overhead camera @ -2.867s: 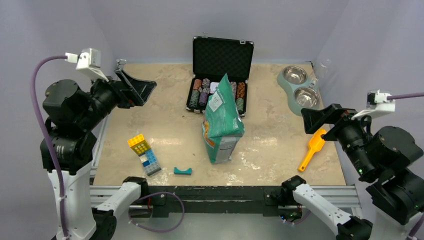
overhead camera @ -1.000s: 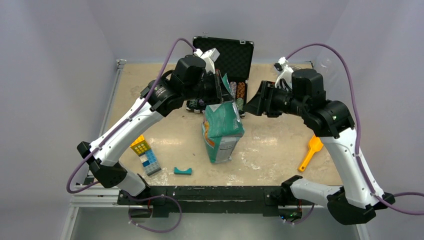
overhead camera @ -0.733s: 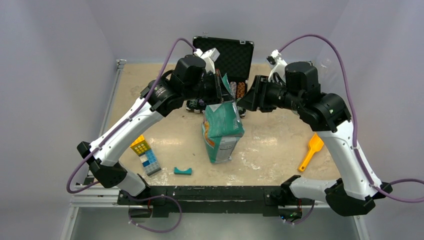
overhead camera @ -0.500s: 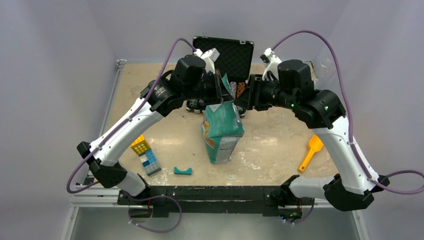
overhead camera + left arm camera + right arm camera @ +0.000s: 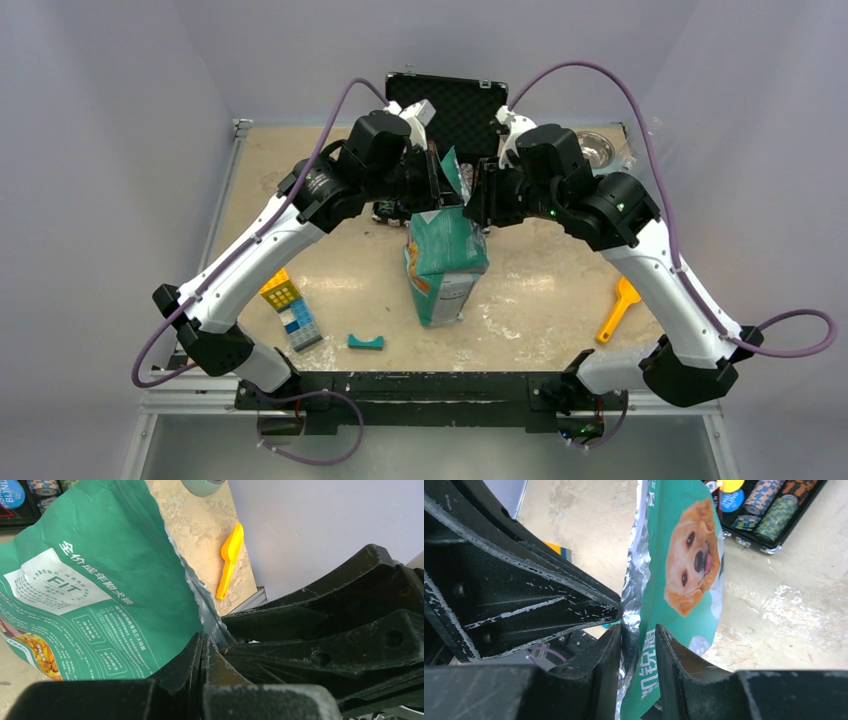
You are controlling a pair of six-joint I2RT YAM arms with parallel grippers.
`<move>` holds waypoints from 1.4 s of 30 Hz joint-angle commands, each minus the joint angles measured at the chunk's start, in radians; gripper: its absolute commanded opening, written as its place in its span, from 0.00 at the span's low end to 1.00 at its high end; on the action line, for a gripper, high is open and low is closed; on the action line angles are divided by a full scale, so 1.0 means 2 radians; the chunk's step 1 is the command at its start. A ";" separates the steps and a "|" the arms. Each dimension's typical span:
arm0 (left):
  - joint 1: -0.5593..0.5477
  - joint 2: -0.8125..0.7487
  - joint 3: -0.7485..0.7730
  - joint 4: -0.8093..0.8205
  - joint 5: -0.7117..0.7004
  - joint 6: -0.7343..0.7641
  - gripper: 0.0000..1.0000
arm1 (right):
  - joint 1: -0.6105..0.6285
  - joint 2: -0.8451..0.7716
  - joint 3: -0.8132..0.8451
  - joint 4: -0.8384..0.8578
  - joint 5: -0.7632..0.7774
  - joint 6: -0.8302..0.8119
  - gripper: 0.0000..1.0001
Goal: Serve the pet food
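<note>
top looks down; both wrists closely share bag (image 5: 684,580).

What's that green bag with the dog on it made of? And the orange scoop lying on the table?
The bag looks like glossy printed plastic film with a silvery foil lining. Its opened edge shines like metal and crinkles. The scoop looks like moulded hard plastic. It is smooth and one even orange all over, though the pictures alone can't confirm that.
</note>
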 commanded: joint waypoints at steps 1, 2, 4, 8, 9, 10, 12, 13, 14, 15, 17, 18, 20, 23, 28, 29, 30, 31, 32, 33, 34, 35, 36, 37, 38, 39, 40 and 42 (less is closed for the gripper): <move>-0.001 -0.008 0.019 -0.011 -0.005 0.013 0.00 | 0.001 -0.010 0.026 -0.011 0.042 -0.014 0.34; -0.001 -0.009 0.018 -0.015 -0.008 0.016 0.00 | 0.001 -0.009 0.031 -0.013 0.045 -0.016 0.35; -0.001 -0.009 0.018 -0.018 -0.008 0.022 0.00 | 0.001 -0.008 0.040 -0.016 0.045 -0.018 0.36; 0.000 -0.006 0.020 -0.014 0.006 0.023 0.00 | 0.001 -0.009 0.052 -0.007 0.013 -0.021 0.44; 0.000 -0.006 0.022 -0.011 0.010 0.023 0.00 | 0.001 -0.010 0.054 -0.008 0.012 -0.020 0.46; 0.000 -0.006 0.023 -0.007 0.017 0.024 0.00 | 0.001 -0.010 0.057 -0.011 0.009 -0.020 0.47; 0.003 -0.009 0.026 0.000 0.031 0.024 0.07 | 0.001 -0.012 0.061 -0.017 0.017 -0.018 0.48; 0.004 -0.010 0.026 0.002 0.035 0.024 0.13 | 0.000 -0.014 0.061 -0.019 0.022 -0.018 0.49; 0.004 -0.013 0.026 0.005 0.037 0.024 0.21 | 0.001 -0.018 0.060 -0.019 0.024 -0.018 0.49; 0.004 -0.018 0.023 0.009 0.038 0.024 0.28 | 0.000 -0.022 0.057 -0.018 0.025 -0.018 0.50; 0.004 -0.029 0.013 0.020 0.038 0.022 0.42 | 0.000 -0.030 0.053 -0.017 0.024 -0.015 0.50; 0.003 -0.035 0.007 0.029 0.036 0.021 0.49 | 0.000 -0.033 0.052 -0.017 0.026 -0.012 0.50; 0.004 -0.041 0.000 0.039 0.031 0.015 0.57 | 0.001 -0.040 0.054 -0.021 0.039 -0.008 0.51; 0.004 -0.028 0.012 0.037 0.035 0.009 0.66 | 0.000 -0.049 0.055 -0.024 0.059 -0.006 0.52; 0.002 0.001 0.040 0.015 0.048 0.001 0.47 | 0.000 -0.047 0.049 -0.025 0.052 -0.002 0.51; 0.002 0.002 0.040 0.010 0.047 0.001 0.43 | 0.000 -0.045 0.048 -0.025 0.050 -0.003 0.51; 0.002 0.003 0.039 0.008 0.044 0.001 0.41 | 0.000 -0.042 0.049 -0.026 0.050 -0.003 0.50; 0.002 0.004 0.039 0.006 0.044 0.001 0.38 | 0.000 -0.038 0.050 -0.027 0.046 -0.003 0.49; 0.002 0.005 0.038 0.005 0.043 0.002 0.36 | 0.001 -0.033 0.050 -0.028 0.038 -0.004 0.49; 0.002 0.006 0.038 0.004 0.043 0.002 0.35 | 0.001 -0.032 0.050 -0.028 0.033 -0.005 0.48; 0.002 0.007 0.038 0.002 0.042 0.001 0.35 | 0.001 -0.028 0.049 -0.028 0.030 -0.005 0.47; 0.002 0.008 0.038 0.001 0.040 0.001 0.35 | 0.002 -0.026 0.049 -0.027 0.028 -0.005 0.46; 0.002 0.009 0.039 0.000 0.040 0.000 0.35 | 0.002 -0.026 0.048 -0.027 0.027 -0.005 0.45; 0.002 0.010 0.039 -0.001 0.040 0.000 0.35 | 0.003 -0.025 0.048 -0.026 0.026 -0.005 0.44; 0.002 0.011 0.039 -0.003 0.040 -0.001 0.34 | 0.004 -0.024 0.047 -0.025 0.025 -0.005 0.43; 0.002 0.011 0.038 -0.006 0.039 -0.001 0.32 | 0.005 -0.023 0.046 -0.024 0.023 -0.004 0.42; 0.002 0.010 0.036 -0.008 0.038 0.000 0.31 | 0.007 -0.022 0.046 -0.023 0.022 -0.003 0.42; 0.002 0.008 0.031 -0.009 0.039 0.000 0.27 | 0.011 -0.019 0.042 -0.020 0.022 -0.003 0.40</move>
